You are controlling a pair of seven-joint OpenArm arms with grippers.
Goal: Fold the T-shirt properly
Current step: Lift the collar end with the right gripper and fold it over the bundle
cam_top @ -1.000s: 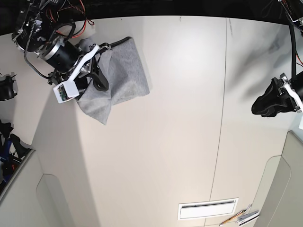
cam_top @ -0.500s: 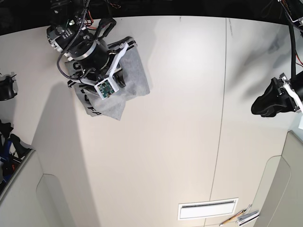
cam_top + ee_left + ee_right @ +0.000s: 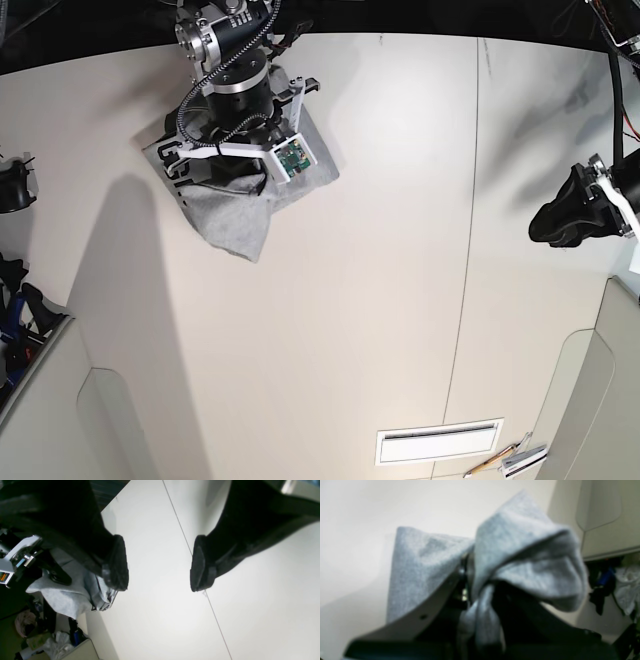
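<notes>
The T-shirt (image 3: pixel 235 215) is a bunched, partly folded grey bundle at the table's far left corner, one corner pointing toward the near side. My right gripper (image 3: pixel 225 170) hangs right over it. In the right wrist view, blurred grey T-shirt (image 3: pixel 520 555) cloth drapes over the right gripper (image 3: pixel 472 585), which is shut on a pinched fold. My left gripper (image 3: pixel 560 222) hovers far off at the table's right edge. In the left wrist view the left gripper (image 3: pixel 158 563) is open and holds nothing, with the T-shirt (image 3: pixel 67 597) far beyond it.
A seam (image 3: pixel 468 260) runs down the white table. A slotted white panel (image 3: pixel 438 441) and small tools (image 3: pixel 512 459) lie at the near right. Dark clutter (image 3: pixel 15 290) sits off the left edge, and bags and cloth (image 3: pixel 40 637) lie below the table.
My right arm swung from the table's left edge to the right along the far side, turning as it went. The T-shirt shifted right with it. The left arm stayed still.
</notes>
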